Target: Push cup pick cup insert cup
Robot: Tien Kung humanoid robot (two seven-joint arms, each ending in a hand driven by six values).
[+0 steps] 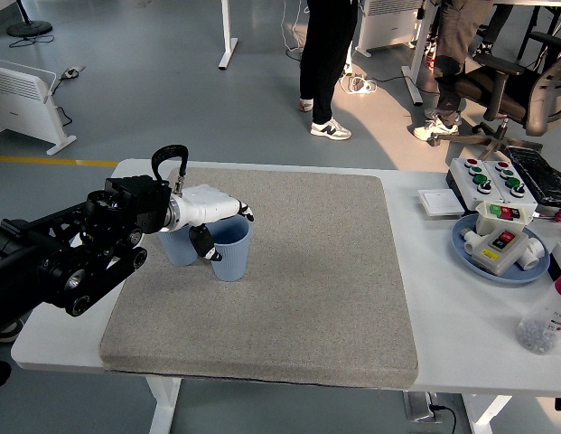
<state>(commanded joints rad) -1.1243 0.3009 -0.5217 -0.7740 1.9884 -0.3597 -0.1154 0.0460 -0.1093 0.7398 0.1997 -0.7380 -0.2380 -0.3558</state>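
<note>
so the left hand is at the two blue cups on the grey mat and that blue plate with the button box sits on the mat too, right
Not quite. The left hand is at the two blue cups on the grey mat, but the blue plate with the button box sits off the mat, on the bare white table to its right, as the head view shows.

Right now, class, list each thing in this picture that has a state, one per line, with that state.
Left hand: fingers curled around the near cup's rim, thumb outside its wall.
Near blue cup: upright, open, on the grey mat.
Far blue cup: upright, beside the first, partly hidden by the wrist.
Right hand: not in view.
</note>
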